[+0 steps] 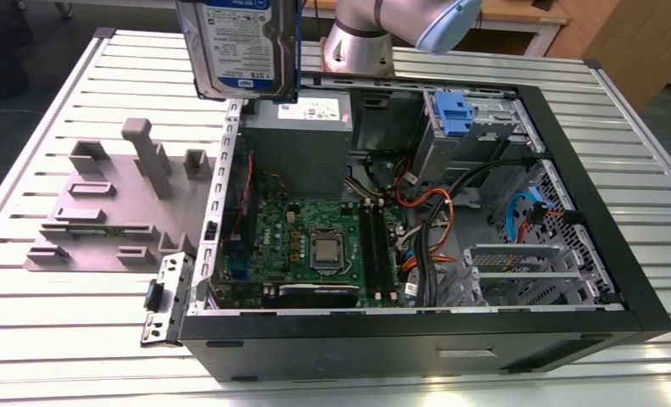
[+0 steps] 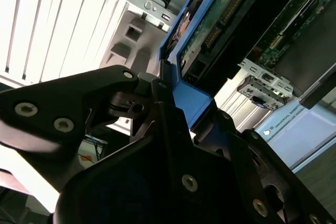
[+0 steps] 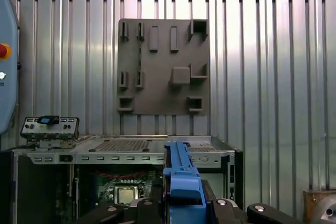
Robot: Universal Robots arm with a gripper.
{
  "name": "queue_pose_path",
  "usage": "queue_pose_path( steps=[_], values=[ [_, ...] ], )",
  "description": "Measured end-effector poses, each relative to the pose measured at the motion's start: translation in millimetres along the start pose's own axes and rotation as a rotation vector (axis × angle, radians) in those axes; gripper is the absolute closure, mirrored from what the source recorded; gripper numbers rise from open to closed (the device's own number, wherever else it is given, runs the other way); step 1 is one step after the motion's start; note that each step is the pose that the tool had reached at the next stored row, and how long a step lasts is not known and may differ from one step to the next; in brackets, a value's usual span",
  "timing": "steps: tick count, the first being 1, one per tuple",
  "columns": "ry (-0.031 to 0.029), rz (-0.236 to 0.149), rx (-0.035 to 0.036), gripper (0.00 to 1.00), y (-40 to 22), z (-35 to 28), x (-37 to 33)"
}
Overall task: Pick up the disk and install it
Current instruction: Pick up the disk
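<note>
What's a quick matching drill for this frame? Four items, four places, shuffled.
Items:
1. disk
2. grey fixture plate
3. blue bracket
4. processor

Places:
A. seated on the motherboard
B. in a metal bay inside the case
C. clamped in the gripper, held up in the air
D. flat on the table, outside the case

Pairs: 1-C, 2-D, 3-B, 4-A
</note>
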State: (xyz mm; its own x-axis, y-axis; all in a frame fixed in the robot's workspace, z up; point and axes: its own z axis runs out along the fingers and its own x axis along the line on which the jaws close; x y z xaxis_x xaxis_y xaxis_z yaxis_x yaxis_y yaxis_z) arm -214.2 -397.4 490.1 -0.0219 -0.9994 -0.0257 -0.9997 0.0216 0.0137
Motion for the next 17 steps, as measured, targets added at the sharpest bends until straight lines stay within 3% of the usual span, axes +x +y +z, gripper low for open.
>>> queue_pose_path(
  steps=[5, 12, 17],
  values=[
    [0.0009, 0.0, 0.0003, 0.64, -2.7, 0.3, 8.8],
    [0.0011, 0.0, 0.0001, 0.64, -30.8, 0.5, 9.6],
    [0.0012, 0.0, 0.0, 0.64, -34.9, 1.0, 18.7]
  ],
)
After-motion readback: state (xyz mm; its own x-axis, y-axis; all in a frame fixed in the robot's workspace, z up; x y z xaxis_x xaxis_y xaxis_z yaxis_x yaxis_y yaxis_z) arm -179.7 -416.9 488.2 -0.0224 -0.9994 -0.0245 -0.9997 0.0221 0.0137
